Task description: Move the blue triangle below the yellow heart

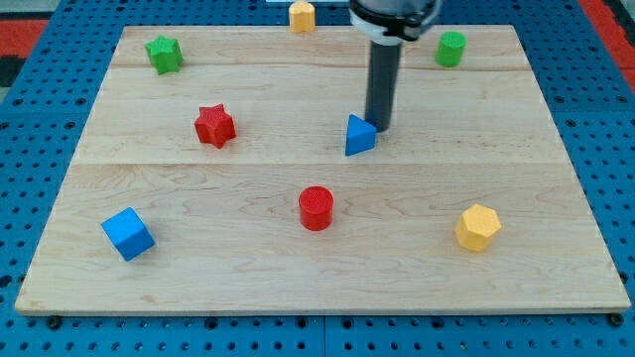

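The blue triangle point(359, 136) lies a little above and right of the board's middle. My tip point(378, 128) stands right against the triangle's upper right side, with the dark rod rising straight up from there to the view's top. A small yellow block point(302, 16) sits at the board's top edge, up and to the left of the triangle. Its shape is hard to make out and it may be the heart. A second yellow block point(477, 227), hexagon-shaped, lies at the lower right.
A green star point(164, 53) sits at the top left and a green cylinder point(450, 48) at the top right. A red star point(214, 125) lies left of the triangle, a red cylinder point(316, 208) below it, and a blue cube point(128, 234) at the lower left.
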{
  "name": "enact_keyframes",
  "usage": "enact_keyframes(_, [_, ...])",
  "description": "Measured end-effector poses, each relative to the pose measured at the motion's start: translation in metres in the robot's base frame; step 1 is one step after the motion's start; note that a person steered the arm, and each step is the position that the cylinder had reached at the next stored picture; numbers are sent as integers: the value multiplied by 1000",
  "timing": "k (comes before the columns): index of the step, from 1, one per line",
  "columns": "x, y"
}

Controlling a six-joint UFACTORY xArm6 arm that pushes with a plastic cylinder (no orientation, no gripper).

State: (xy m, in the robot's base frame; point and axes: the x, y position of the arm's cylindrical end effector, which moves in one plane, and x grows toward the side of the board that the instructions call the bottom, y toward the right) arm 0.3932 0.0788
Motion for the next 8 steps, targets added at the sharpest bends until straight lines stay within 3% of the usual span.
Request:
enact_keyframes(1, [26,-2])
enact_keyframes(4, [47,-129])
enact_keyframes(8, [-80,-97])
